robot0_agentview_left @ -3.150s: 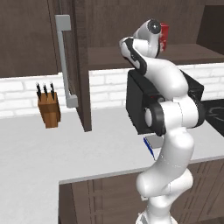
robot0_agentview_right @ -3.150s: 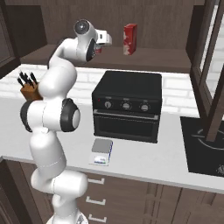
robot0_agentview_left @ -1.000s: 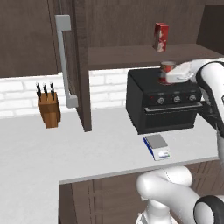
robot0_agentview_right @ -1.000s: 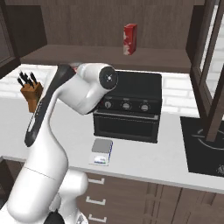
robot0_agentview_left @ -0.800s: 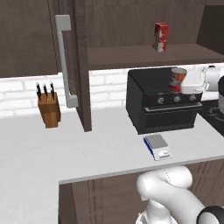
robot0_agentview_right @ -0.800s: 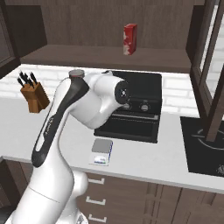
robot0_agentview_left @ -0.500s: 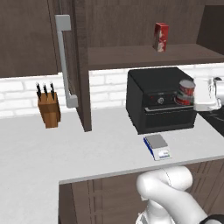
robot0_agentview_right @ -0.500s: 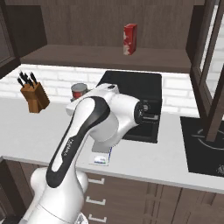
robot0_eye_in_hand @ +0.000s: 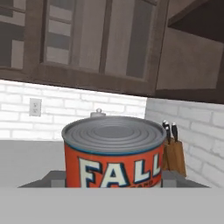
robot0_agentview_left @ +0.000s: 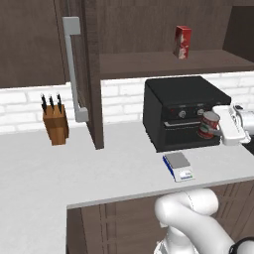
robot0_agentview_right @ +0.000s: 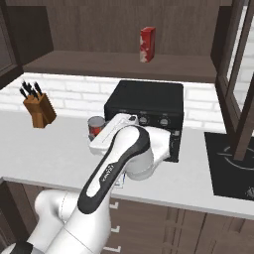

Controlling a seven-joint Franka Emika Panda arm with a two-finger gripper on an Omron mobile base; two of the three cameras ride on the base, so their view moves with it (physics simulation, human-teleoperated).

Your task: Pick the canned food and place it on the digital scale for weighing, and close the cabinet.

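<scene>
I had the hand (robot0_agentview_left: 214, 126) clenched around the canned food (robot0_agentview_left: 208, 124), held in front of the oven (robot0_agentview_left: 183, 111). The digital scale (robot0_agentview_left: 178, 165) lay on the surface (robot0_agentview_left: 74, 168) below the hand, off to one side.

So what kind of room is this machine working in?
It looks like a computer-rendered kitchen: a black oven on a pale counter, a knife block against the white brick wall, and dark wooden cabinets overhead.
</scene>
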